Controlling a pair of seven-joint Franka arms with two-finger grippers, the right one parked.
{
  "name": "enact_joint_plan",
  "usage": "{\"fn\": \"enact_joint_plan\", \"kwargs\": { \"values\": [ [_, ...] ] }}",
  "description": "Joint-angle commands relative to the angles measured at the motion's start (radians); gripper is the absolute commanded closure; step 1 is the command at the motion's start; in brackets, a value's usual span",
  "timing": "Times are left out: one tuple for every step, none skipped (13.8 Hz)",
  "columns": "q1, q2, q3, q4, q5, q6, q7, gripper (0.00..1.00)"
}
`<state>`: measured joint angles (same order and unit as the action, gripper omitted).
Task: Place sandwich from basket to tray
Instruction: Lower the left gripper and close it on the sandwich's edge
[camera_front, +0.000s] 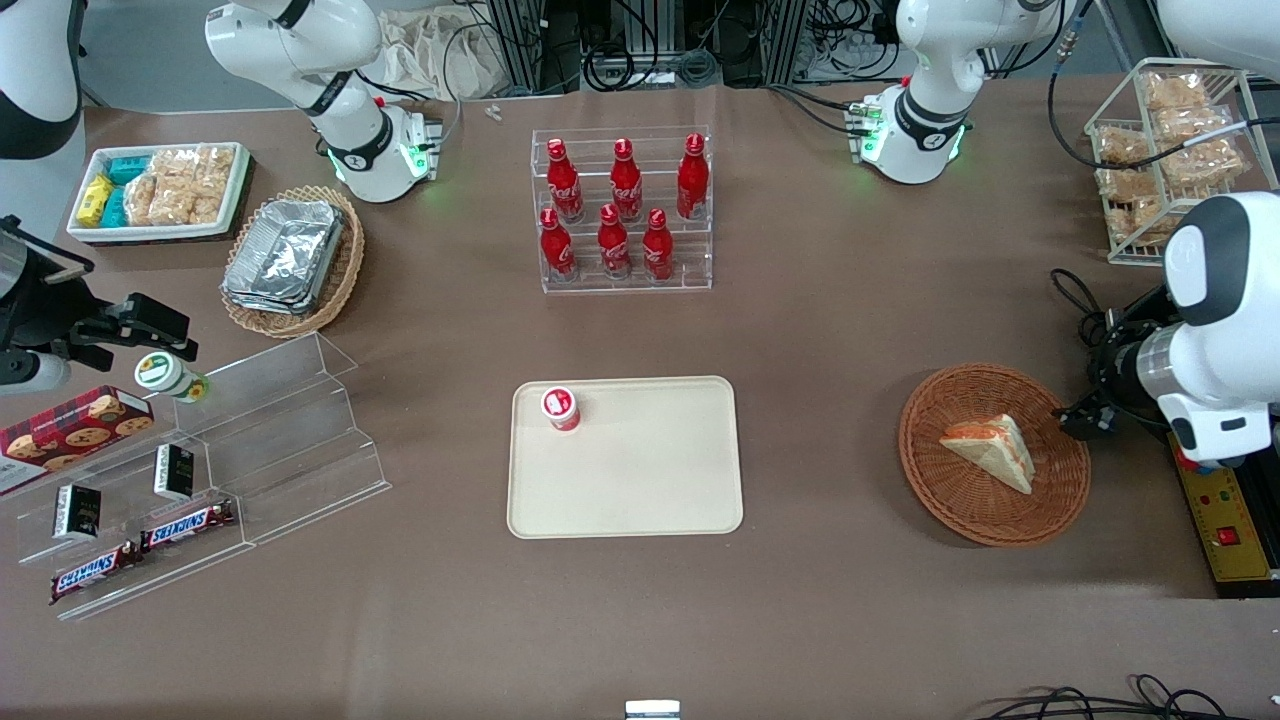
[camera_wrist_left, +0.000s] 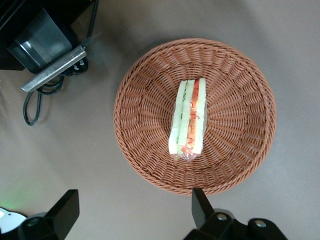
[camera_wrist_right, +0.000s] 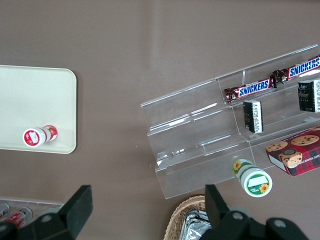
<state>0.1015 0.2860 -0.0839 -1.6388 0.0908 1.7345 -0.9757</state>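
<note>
- We see the sandwich (camera_front: 992, 452) lying in the round basket (camera_front: 935, 478), which sits on the brown bench (camera_front: 820, 330) toward the working arm's end.
- In the wrist view the sandwich (camera_wrist_left: 188, 119) lies near the middle of the basket (camera_wrist_left: 240, 90) in its clear wrap, with its green and orange-red filling layers showing.
- The end effector (camera_front: 1083, 418) hangs at the basket's rim, on the side toward the working arm's end of the bench.
- In the wrist view its fingers (camera_wrist_left: 200, 204) stand wide apart with nothing between them, and the end effector (camera_wrist_left: 134, 206) touches neither sandwich nor basket.
- The cream tray (camera_front: 640, 480) lies flat near the middle of the bench, well apart from the basket, closer to the bench's front-camera edge than the bottle rack (camera_front: 622, 210).
- A small red-and-white cup (camera_front: 561, 408) stands on the tray, in its corner farther from the camera and toward the parked arm's end.
- An oval basket of foil trays (camera_front: 290, 262) and a clear stepped stand (camera_front: 220, 470) sit toward the parked arm's end.
</note>
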Motion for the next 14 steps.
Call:
{"fn": "enact_joint_plan", "kwargs": {
  "values": [
    [0.024,0.028,-0.007,-0.062,-0.002,0.092,0.025,0.00],
    [0.027,0.044,-0.007,-0.096,-0.006,0.149,0.025,0.00],
    [0.027,0.074,-0.007,-0.113,-0.026,0.205,0.025,0.00],
    [0.027,0.117,-0.007,-0.119,-0.031,0.259,0.020,0.00],
    [0.027,0.155,-0.007,-0.119,-0.032,0.302,0.012,0.00],
    [0.026,0.183,-0.007,-0.121,-0.040,0.339,0.008,0.00],
    [0.023,0.197,-0.007,-0.127,-0.057,0.370,0.006,0.00],
    [0.023,0.203,-0.007,-0.136,-0.068,0.394,0.006,0.00],
    [0.021,0.209,-0.007,-0.139,-0.077,0.408,0.006,0.00],
    [0.021,0.209,-0.007,-0.141,-0.078,0.408,0.006,0.00],
    [0.023,0.202,-0.007,-0.144,-0.078,0.405,0.006,0.00],
    [0.023,0.205,-0.007,-0.142,-0.080,0.407,0.006,0.00],
    [0.020,0.212,-0.007,-0.142,-0.080,0.413,0.006,0.00],
    [0.017,0.223,-0.008,-0.144,-0.080,0.424,0.006,0.00]
  ]
}}
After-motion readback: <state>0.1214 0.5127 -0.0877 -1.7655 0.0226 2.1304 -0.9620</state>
